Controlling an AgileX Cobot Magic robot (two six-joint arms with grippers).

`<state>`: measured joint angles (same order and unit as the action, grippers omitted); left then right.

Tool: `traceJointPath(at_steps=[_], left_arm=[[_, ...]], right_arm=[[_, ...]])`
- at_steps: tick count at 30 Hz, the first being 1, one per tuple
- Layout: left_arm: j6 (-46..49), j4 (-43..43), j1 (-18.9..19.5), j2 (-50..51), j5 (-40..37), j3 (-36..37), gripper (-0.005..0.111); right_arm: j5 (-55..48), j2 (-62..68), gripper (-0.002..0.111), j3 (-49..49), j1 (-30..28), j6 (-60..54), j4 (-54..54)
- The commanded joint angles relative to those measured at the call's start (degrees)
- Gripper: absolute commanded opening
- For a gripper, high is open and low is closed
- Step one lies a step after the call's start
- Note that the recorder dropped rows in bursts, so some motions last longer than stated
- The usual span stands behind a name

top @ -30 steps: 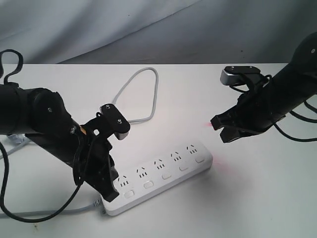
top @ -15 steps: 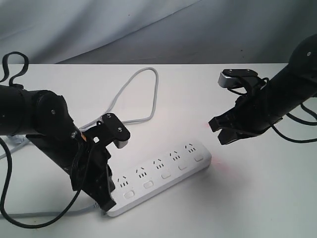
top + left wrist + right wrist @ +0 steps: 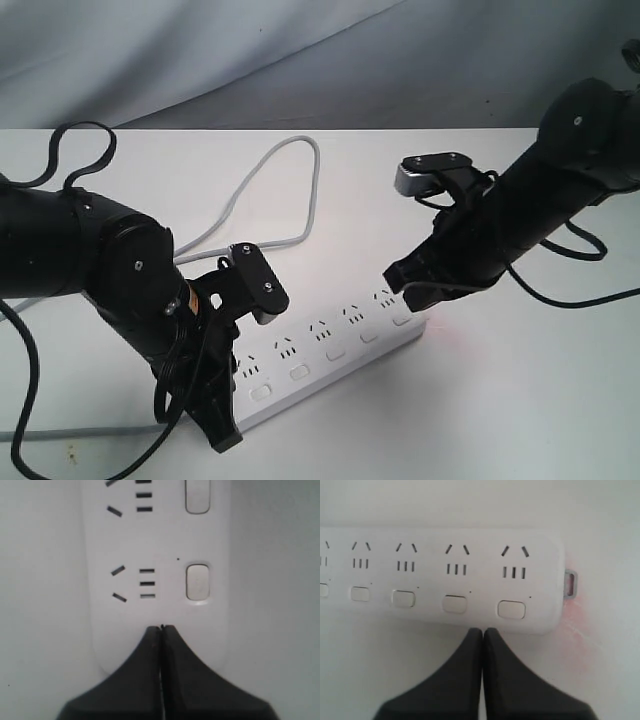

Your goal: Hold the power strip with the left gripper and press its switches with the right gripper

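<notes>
The white power strip (image 3: 312,350) lies slanted on the white table, its switches (image 3: 336,353) in a row along its near side. My left gripper (image 3: 224,438) is shut with nothing between its fingers. Its tips (image 3: 161,628) rest over the strip's (image 3: 155,615) cable end, just short of the last switch (image 3: 196,582). My right gripper (image 3: 408,292) hangs shut over the strip's far right end. In the right wrist view its tips (image 3: 483,630) sit at the strip's (image 3: 470,587) near edge, between the end switch (image 3: 511,609) and the one beside it (image 3: 454,604).
The strip's grey cable (image 3: 316,180) loops across the table behind it and also runs out at the lower left (image 3: 80,432). Black arm cables (image 3: 75,150) hang at the left. A faint red glow (image 3: 455,340) marks the table beside the strip's right end.
The left arm has barely moved, its shut fingers still at the strip's cable end. The right arm has come left and down, from off the strip to over its right end.
</notes>
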<state>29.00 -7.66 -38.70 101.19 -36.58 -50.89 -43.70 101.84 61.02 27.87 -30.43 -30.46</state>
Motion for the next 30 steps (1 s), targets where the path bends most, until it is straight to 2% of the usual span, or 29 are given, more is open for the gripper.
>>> traceJointPath(at_steps=[1,11,19,23,30], left_arm=[[-1.2,1.3,-0.2,0.3,-0.2,0.1,0.0],[-1.2,1.3,-0.2,0.3,0.7,0.1,0.0],[-1.6,1.4,-0.2,0.3,0.7,0.1,0.0],[-1.8,1.4,-0.2,0.3,0.7,0.1,0.0],[-2.0,1.4,-0.2,0.3,0.7,0.1,0.0]], right_arm=[[2.0,-0.1,0.0,0.4,1.4,0.7,1.7],[5.1,0.4,0.0,0.4,1.4,0.9,3.1],[-0.8,5.6,0.0,5.8,1.5,5.1,6.3],[0.5,6.6,0.0,5.8,4.7,11.0,13.9],[2.4,6.6,0.0,5.8,6.2,13.6,17.5]])
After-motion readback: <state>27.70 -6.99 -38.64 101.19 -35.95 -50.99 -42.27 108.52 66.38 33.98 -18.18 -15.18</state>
